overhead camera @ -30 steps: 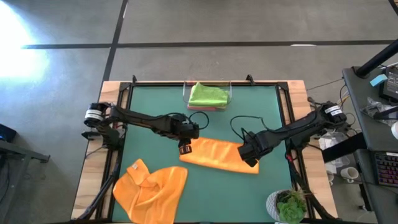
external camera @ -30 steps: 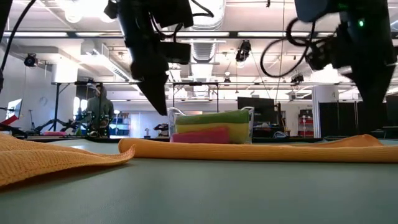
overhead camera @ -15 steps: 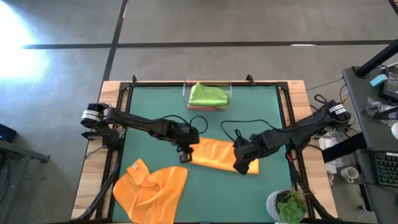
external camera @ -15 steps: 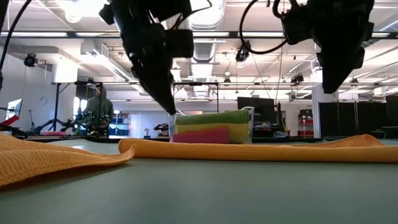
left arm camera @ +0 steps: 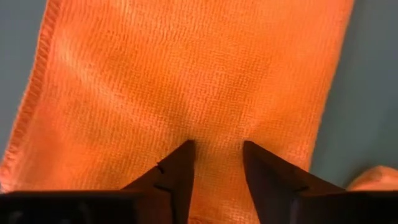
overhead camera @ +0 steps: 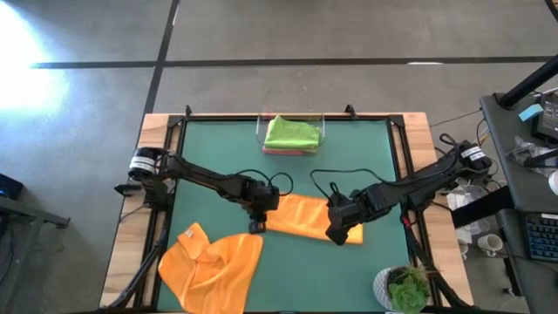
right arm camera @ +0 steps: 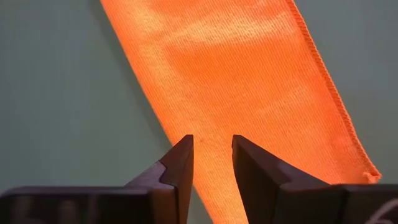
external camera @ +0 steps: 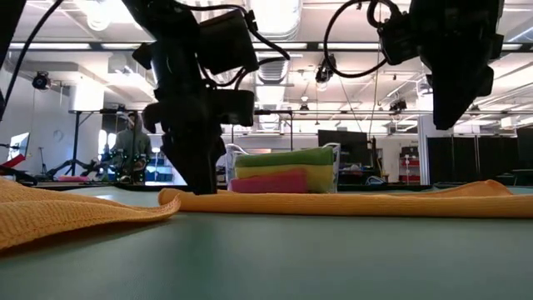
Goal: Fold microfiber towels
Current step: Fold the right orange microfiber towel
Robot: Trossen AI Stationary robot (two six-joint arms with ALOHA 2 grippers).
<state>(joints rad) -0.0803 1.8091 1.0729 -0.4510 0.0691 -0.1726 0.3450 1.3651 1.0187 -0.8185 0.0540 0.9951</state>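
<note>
A folded orange microfiber towel (overhead camera: 307, 217) is laid as a long strip across the middle of the green table (overhead camera: 366, 157), and both grippers are placed over it. The left gripper (overhead camera: 255, 220) is lowered onto the strip's left end; in the left wrist view its two dark fingers (left arm camera: 176, 177) are seen slightly apart, with their tips pressed against the orange weave, and no cloth is pinched between them. The right gripper (overhead camera: 336, 231) is held above the strip's right part, near its near edge; its fingers (right arm camera: 178, 163) are seen parted by a narrow gap, clear of the cloth and holding nothing. A second orange towel (overhead camera: 212, 264) is spread loosely, rumpled, at the near left corner of the table, just beside the strip's left end. At the far edge, in the middle, a clear plastic tray (overhead camera: 323, 127) is set, and in it a folded green towel (overhead camera: 291, 133) is stacked upon a pink one (external camera: 268, 181). A potted plant (overhead camera: 406, 289) is seen at the near right corner.
</note>
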